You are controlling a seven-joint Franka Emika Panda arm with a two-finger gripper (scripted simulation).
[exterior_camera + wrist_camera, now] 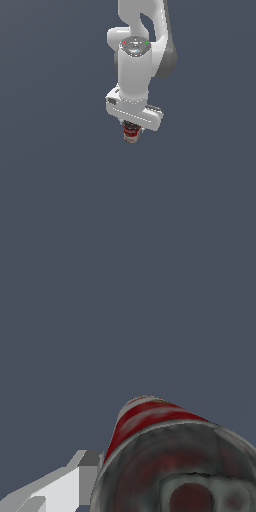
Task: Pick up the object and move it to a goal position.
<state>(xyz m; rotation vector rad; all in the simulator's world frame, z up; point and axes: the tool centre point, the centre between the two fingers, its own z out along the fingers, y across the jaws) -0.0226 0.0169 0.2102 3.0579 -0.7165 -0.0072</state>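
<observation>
The object (131, 136) is a small can with a red-and-white label, and its lower part pokes out beneath the white hand of the arm in the exterior view. My gripper (132, 133) points downward and is shut on it, with the hand hiding the can's top there. The lower right of the wrist view is filled by the object (150, 418) seen close up, its dark metal top nearest the camera. One pale grey finger (65, 488) lies against its side. The other finger is out of view.
A plain dark grey-blue surface (60, 190) surrounds the arm on every side. The white arm links (142, 45) rise behind the hand toward the top of the exterior view. No other objects show.
</observation>
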